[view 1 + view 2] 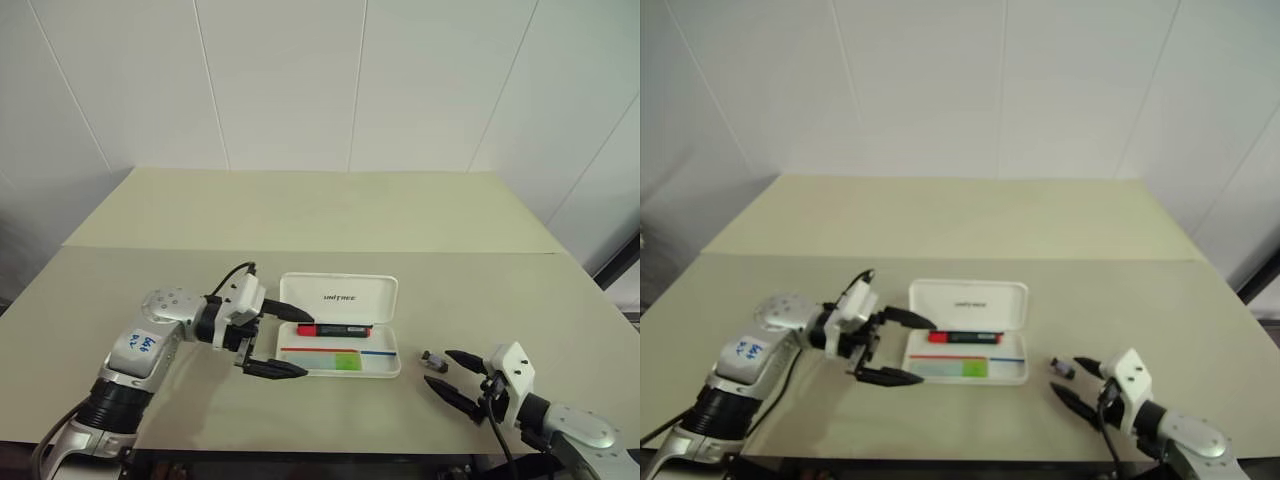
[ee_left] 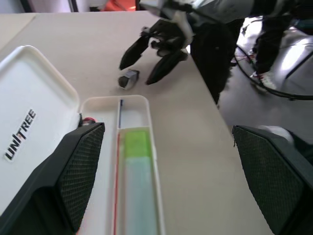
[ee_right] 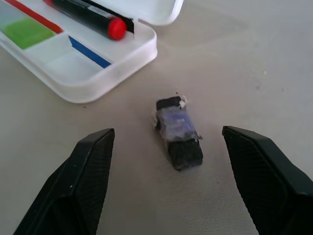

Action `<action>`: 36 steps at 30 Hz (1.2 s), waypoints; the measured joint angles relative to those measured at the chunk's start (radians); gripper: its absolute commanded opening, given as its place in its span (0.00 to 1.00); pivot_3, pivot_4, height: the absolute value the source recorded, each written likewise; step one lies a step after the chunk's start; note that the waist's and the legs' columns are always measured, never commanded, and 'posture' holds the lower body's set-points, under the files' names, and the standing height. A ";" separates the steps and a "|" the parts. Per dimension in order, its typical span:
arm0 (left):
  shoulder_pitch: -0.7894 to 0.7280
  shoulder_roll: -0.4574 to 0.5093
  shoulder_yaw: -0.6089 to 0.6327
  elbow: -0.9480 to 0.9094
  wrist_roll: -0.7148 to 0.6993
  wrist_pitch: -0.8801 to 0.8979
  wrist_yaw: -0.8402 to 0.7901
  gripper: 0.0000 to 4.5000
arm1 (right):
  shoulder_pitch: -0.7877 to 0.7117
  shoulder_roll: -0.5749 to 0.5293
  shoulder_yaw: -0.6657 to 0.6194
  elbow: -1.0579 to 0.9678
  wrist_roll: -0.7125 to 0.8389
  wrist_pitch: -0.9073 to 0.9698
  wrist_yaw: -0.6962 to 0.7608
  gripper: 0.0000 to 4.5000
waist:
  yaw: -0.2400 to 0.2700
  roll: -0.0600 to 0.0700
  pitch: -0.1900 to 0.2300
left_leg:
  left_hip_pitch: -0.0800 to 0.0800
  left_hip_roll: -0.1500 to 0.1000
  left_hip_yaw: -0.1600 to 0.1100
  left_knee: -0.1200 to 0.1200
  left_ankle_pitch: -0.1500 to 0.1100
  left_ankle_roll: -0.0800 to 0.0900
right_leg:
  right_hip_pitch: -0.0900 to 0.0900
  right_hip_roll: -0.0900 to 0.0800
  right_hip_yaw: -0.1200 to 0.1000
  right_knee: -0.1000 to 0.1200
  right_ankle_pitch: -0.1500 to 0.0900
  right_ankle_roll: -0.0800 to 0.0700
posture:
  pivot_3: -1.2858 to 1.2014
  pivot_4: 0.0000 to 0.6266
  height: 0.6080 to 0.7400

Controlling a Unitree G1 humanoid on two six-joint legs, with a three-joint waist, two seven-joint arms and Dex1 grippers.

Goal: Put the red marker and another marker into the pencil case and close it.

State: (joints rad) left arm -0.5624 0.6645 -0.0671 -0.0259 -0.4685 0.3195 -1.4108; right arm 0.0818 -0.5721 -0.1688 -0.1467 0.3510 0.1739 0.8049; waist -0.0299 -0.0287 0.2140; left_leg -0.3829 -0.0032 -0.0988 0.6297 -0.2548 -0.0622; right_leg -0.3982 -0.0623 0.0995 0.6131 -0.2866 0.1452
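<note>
- Case: white hard plastic, rounded corners, lid raised, laid flat on the matte beige table.
- Red marker is seen in the tray's rear slot, black barrel, red cap.
- Green marker is seen in the front slot.
- Left gripper: textured black fingers spread wide at the case's left end, nothing held.
- Right gripper: fingers spread, small dark stub lying between them, untouched.

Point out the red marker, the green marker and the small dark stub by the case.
red marker [image 1: 335,329], left eye view, mid-barrel.
green marker [image 2: 136,144], left wrist view, bright green part.
small dark stub [image 3: 178,132], right wrist view, its middle.
</note>
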 measured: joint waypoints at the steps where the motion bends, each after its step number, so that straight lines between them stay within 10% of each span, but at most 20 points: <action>1: 0.004 0.006 0.009 0.001 -0.005 -0.001 -0.009 0.99 | -0.004 0.001 0.004 0.007 0.000 -0.001 -0.001 1.00 | 0.000 0.000 0.000 | 0.000 0.000 0.000 0.000 0.000 0.000 | 0.000 0.000 0.000 0.000 0.000 0.000 | 0.52 0.24 1.00; 9: 0.040 0.050 0.065 0.076 -0.008 -0.059 -0.035 0.99 | -0.038 0.015 0.012 0.050 0.001 0.002 -0.007 1.00 | -0.001 0.000 0.000 | 0.001 0.000 0.000 0.001 0.000 0.000 | 0.001 0.000 0.000 0.000 0.000 -0.002 | 0.52 0.24 1.00; 20: 0.066 0.080 0.133 0.117 -0.017 -0.103 -0.038 1.00 | -0.051 0.015 -0.016 0.069 0.013 0.051 -0.044 0.25 | 0.000 -0.002 -0.001 | 0.009 0.001 0.001 -0.003 0.000 0.000 | 0.007 0.000 0.000 -0.002 -0.007 -0.015 | 0.52 0.24 1.00; 36: 0.065 0.060 0.140 0.138 -0.019 -0.132 -0.030 1.00 | -0.246 -0.110 0.043 -0.156 0.107 0.162 0.080 0.25 | -0.002 0.000 0.000 | 0.008 0.002 0.001 -0.006 0.000 -0.001 | 0.005 0.001 0.000 -0.001 -0.005 -0.010 | 0.52 0.24 1.00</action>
State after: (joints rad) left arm -0.4973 0.7244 0.0728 0.1122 -0.4876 0.1876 -1.4407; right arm -0.1642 -0.6819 -0.1254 -0.3024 0.4577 0.3360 0.8854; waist -0.0322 -0.0290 0.2139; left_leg -0.3746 -0.0015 -0.0980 0.6241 -0.2553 -0.0628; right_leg -0.3928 -0.0617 0.0994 0.6116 -0.2919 0.1350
